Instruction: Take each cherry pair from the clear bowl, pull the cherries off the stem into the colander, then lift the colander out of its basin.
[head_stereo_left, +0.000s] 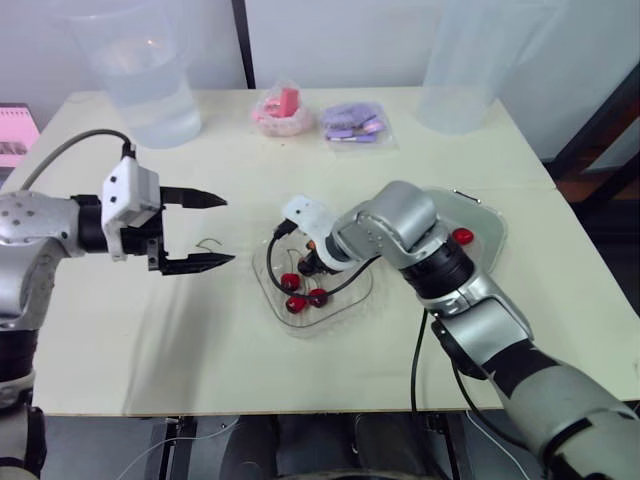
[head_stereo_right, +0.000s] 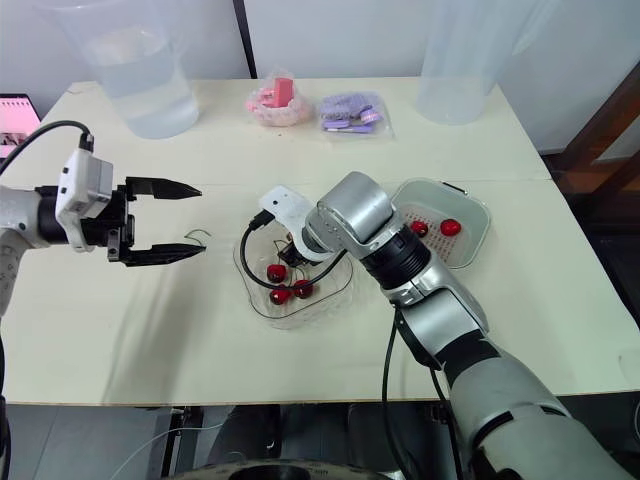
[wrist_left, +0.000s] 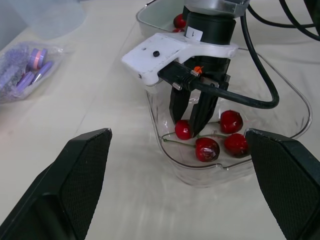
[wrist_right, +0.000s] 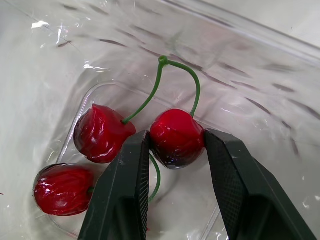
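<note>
The clear bowl sits at the table's middle with several red cherries in it. My right gripper reaches down into the bowl and is shut on one cherry of a pair. A green stem joins it to the second cherry, which rests against one finger. My left gripper hangs open and empty over the table, left of the bowl. To the right of the bowl stands the white colander in its grey-green basin, holding two loose cherries.
A bare stem lies on the table by the left gripper. At the back stand a water-filled clear jug, a second clear container, a pink bag and a purple bag.
</note>
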